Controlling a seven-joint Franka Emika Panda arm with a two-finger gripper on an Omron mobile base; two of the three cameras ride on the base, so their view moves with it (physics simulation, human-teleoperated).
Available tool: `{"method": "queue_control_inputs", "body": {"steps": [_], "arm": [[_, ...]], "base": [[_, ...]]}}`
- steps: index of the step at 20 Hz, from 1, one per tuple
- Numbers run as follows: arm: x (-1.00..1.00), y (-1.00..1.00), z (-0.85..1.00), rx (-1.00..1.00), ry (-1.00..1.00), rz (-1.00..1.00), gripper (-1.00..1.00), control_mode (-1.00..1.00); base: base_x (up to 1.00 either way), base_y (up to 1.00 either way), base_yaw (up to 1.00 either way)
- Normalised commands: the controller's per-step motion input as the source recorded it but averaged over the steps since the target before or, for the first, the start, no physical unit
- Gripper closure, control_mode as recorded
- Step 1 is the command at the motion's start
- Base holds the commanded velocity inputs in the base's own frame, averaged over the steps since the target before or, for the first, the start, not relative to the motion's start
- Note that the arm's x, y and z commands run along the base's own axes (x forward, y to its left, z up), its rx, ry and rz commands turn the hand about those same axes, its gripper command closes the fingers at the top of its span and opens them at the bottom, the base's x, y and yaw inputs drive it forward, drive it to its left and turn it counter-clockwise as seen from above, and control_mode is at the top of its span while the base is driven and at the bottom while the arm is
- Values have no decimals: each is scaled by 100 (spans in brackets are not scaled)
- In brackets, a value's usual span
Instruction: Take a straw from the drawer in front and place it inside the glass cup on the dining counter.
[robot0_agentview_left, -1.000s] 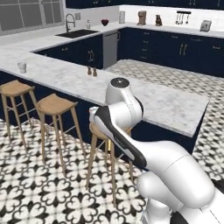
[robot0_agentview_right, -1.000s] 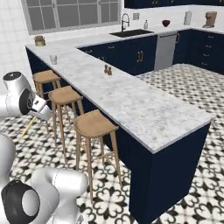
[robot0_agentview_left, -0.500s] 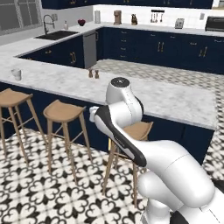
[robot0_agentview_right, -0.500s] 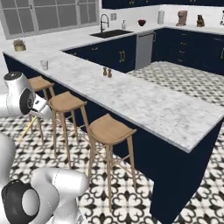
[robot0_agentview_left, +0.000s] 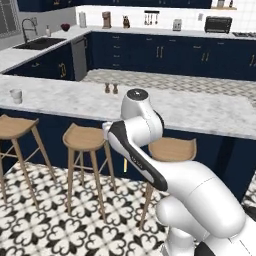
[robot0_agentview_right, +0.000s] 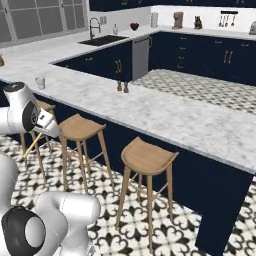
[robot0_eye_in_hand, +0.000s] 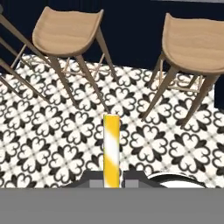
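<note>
My gripper (robot0_eye_in_hand: 111, 183) is shut on the straw (robot0_eye_in_hand: 111, 148), a thin yellow-and-white stick that juts out over the patterned floor. In the right base view the gripper (robot0_agentview_right: 42, 133) hangs low at the left, and the straw (robot0_agentview_right: 31, 147) slants down from it beside the stools. The glass cup (robot0_agentview_left: 16, 95) is a small whitish tumbler standing far left on the dining counter (robot0_agentview_left: 200, 112), well away from the gripper. It appears again in the right base view as the glass cup (robot0_agentview_right: 40, 82) on the dining counter (robot0_agentview_right: 165, 117). The drawer is out of view.
Wooden stools (robot0_agentview_left: 86, 139) (robot0_agentview_right: 147, 157) stand along the counter's navy base, and two (robot0_eye_in_hand: 65, 30) (robot0_eye_in_hand: 197, 39) lie just ahead of the hand. Two small shakers (robot0_agentview_left: 110, 88) sit mid-counter. Behind are a sink (robot0_agentview_right: 105, 40) and dark cabinets.
The whole scene has shifted in both base views, so the base has moved along the dining counter. The arm keeps its pose with the straw still in the gripper.
</note>
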Motion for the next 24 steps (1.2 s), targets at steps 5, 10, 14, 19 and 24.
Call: {"method": "queue_control_inputs", "body": {"steps": [5,10,14,19,24], "arm": [[0,0,0,0,0,0,100,100],[0,0,0,0,0,0,100,100],[0,0,0,0,0,0,100,100],[0,0,0,0,0,0,100,100],[0,0,0,0,0,0,100,100]], "base": [[18,100,-35],[3,100,-29],[0,100,-22],[0,100,-22],[11,100,-23]]}}
